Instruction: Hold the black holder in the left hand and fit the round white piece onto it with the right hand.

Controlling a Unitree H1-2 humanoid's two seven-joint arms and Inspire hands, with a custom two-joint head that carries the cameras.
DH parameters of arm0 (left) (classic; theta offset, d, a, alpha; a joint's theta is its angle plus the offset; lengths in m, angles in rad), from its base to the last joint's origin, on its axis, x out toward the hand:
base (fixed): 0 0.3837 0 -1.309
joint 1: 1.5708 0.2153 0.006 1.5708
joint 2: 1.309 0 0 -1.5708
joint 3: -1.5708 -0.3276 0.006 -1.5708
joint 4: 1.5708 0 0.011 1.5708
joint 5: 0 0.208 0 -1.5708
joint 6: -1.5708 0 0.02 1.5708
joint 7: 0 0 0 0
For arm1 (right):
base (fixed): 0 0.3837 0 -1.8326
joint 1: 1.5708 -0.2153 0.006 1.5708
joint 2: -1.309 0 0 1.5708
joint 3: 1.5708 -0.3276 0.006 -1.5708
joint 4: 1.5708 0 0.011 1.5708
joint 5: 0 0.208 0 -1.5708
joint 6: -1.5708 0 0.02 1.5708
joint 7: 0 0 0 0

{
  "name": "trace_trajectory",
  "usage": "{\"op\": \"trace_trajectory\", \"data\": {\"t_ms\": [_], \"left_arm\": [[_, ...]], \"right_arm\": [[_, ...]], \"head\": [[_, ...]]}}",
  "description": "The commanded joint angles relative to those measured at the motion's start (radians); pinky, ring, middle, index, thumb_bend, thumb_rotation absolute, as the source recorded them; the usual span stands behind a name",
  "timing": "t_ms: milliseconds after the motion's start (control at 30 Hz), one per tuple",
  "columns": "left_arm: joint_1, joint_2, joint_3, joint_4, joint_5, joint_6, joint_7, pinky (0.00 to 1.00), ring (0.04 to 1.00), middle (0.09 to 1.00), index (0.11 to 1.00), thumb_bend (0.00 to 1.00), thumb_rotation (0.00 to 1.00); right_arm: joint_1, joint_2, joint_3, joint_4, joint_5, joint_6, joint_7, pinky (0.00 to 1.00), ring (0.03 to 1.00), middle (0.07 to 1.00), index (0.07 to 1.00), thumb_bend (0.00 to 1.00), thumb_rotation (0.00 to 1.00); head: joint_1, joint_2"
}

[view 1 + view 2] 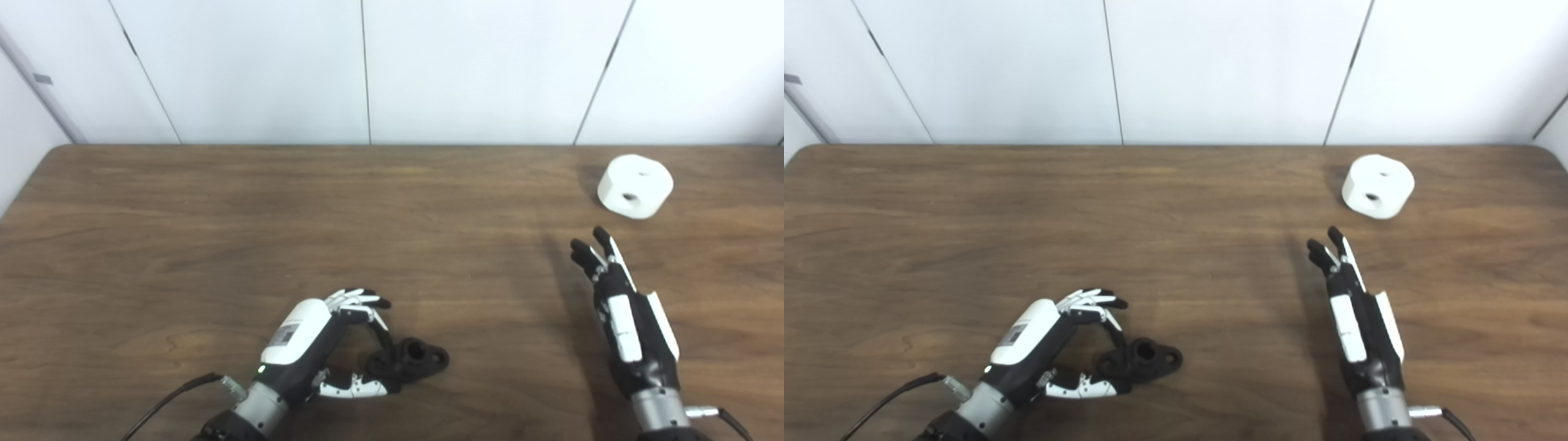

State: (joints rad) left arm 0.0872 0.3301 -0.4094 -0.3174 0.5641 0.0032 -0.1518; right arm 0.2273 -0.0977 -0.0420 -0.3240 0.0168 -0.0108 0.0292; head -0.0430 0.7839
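Wooden bench seen from the robot's head, with white wall panels behind its far edge. The left hand lies low over the near part of the bench, its fingers curled forward and its thumb reaching along the bench surface; thumb tip and one finger meet the near left end of the black holder, pinching it there, while the rest of the holder rests flat on the bench and juts out to the right. The holder shows a short raised collar with a round bore on top. The right hand stands edge-on above the right side of the bench, fingers straight, close together and pointing away from the robot, holding nothing. The round white piece sits by itself near the far right edge of the bench, beyond the right fingertips and apart from them; two dark holes are visible in it, one on top and one in its side wall
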Motion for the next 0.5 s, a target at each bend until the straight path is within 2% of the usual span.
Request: {"op": "trace_trajectory", "data": {"t_ms": [0, 333, 467], "left_arm": [[0.033, 0.009, -0.035, 0.039, 0.040, 0.009, -0.053, 0.95, 0.882, 0.803, 0.488, 0.52, 0.05], [0.042, 0.001, -0.054, 0.036, 0.167, -0.005, -0.049, 0.92, 0.880, 0.798, 0.488, 0.52, 0.05], [0.046, -0.004, -0.051, 0.030, 0.206, -0.001, -0.049, 0.95, 0.888, 0.798, 0.488, 0.52, 0.05]], "right_arm": [[0.145, 0.041, 0.015, -0.063, -0.002, -0.010, -0.012, 0.99, 0.926, 0.905, 0.977, 0.60, 0.96], [0.147, 0.039, 0.017, -0.092, -0.006, 0.021, -0.012, 0.98, 0.915, 0.899, 0.976, 0.61, 0.97], [0.150, 0.034, 0.016, -0.103, -0.016, 0.035, -0.013, 0.97, 0.923, 0.899, 0.979, 0.61, 0.98]], "head": [[-0.001, 0.006], [-0.007, 0.032], [-0.005, 0.036]]}}
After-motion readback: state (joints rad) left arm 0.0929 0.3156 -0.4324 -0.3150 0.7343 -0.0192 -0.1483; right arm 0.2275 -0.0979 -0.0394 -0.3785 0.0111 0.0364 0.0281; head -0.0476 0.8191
